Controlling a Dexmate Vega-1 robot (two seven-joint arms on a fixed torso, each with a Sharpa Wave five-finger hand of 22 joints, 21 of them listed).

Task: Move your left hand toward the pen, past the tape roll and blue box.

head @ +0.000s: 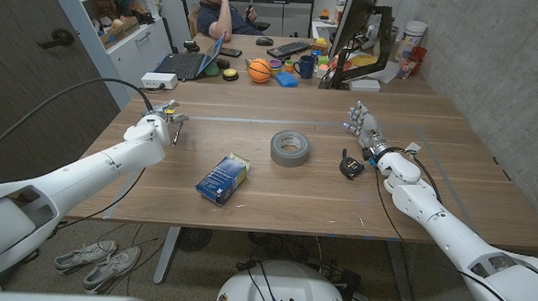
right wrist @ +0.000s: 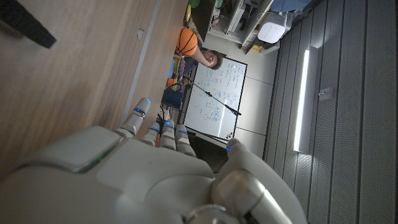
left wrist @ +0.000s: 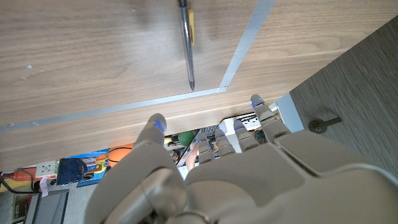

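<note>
A grey tape roll (head: 289, 148) sits mid-surface with a blue box (head: 222, 179) nearer the front edge and a small black device (head: 350, 164) toward the right edge. The pen (left wrist: 185, 38) lies on the wooden surface (head: 252, 113) near its left edge, just beyond the left hand (head: 155, 126), whose fingers (left wrist: 261, 115) reach out apart, holding nothing. The right hand (head: 366, 128) stands near the right edge, fingers spread and empty.
</note>
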